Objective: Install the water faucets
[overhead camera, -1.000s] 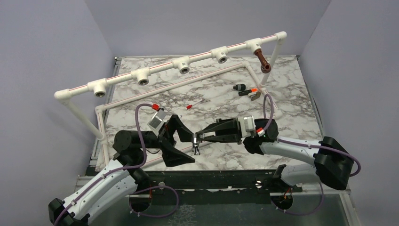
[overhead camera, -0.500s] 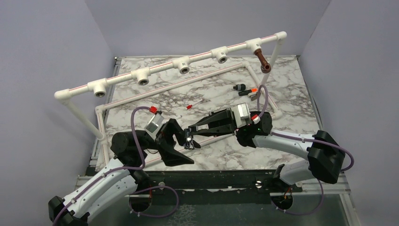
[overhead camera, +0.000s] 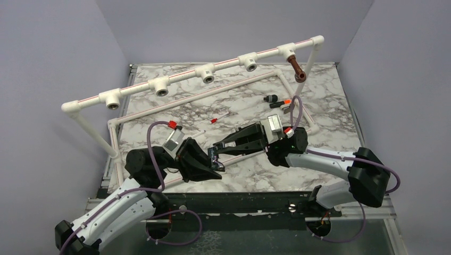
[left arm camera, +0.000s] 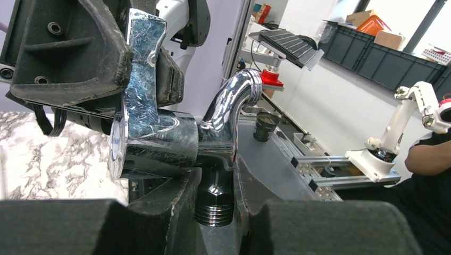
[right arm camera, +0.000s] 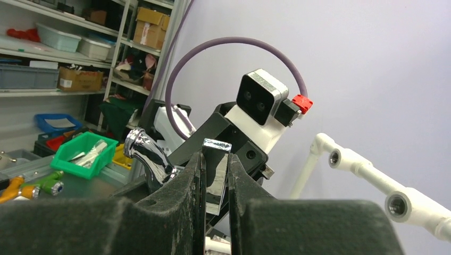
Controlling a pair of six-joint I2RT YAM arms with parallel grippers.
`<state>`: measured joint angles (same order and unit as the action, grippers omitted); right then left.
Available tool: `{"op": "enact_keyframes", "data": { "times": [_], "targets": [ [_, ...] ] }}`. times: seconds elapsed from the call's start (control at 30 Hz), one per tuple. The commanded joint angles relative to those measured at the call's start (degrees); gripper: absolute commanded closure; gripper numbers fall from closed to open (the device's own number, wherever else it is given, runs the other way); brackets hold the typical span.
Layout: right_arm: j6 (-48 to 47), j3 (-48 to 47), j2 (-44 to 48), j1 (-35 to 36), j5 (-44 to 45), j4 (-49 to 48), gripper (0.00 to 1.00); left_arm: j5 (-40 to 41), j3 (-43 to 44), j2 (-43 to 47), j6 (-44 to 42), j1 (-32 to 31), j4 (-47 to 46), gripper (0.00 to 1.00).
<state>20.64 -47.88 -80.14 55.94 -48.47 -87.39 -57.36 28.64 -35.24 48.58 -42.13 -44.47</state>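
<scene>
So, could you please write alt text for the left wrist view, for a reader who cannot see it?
A chrome faucet is held by both grippers: the left gripper clamps its threaded end from below, the right gripper pinches its lever handle at upper left. The curved spout arcs up at centre, with the marble table at lower left.

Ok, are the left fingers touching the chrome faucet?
Touching. The left wrist view shows the left fingers clamped on the chrome faucet at its threaded end, no gap.

Lavender walls (overhead camera: 213,26) enclose a grey-veined marble tabletop (overhead camera: 335,111).
</scene>
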Motion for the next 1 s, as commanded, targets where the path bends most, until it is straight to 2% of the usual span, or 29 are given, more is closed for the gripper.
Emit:
{"op": "enact_keyframes", "data": {
  "times": [0.0,0.17,0.3,0.43,0.57,0.7,0.87,0.97],
  "targets": [
    [-2.08,2.54,1.32,-0.42,2.23,-13.15,0.8,-0.04,1.91,1.03,0.81,-0.67,-2.73,1.0],
    [-4.56,7.81,5.15,-0.41,7.73,-12.6,0.52,-0.12,1.66,1.32,0.83,-0.68,-2.8,1.0],
    [-7.03,10.82,9.36,-0.46,8.89,-7.18,0.42,-0.12,1.42,1.08,0.52,-0.7,-2.74,1.0],
    [-10.61,13.33,15.3,-0.46,9.1,3.24,0.36,-0.36,1.57,0.31,0.24,-0.73,-2.6,1.0],
    [-15.59,14.1,23.24,-0.41,11.96,21.53,0.31,-0.65,1.97,-0.71,-1.89,-0.63,0.34,1.0],
    [-19.71,12.62,31.04,-0.42,15.85,42.73,0.29,-0.56,3.16,-2.19,-7.7,-0.63,6.73,1.0],
    [-20.12,8.23,36.76,-0.41,25.63,68.5,0.28,0.27,7.29,-4.13,-18.86,-0.66,20.97,1.0],
    [-18.98,6.28,38.9,-0.4,30.31,79.38,0.28,3.82,11.71,-5.1,-29.14,-0.67,34.35,1.0]
  ]
}}
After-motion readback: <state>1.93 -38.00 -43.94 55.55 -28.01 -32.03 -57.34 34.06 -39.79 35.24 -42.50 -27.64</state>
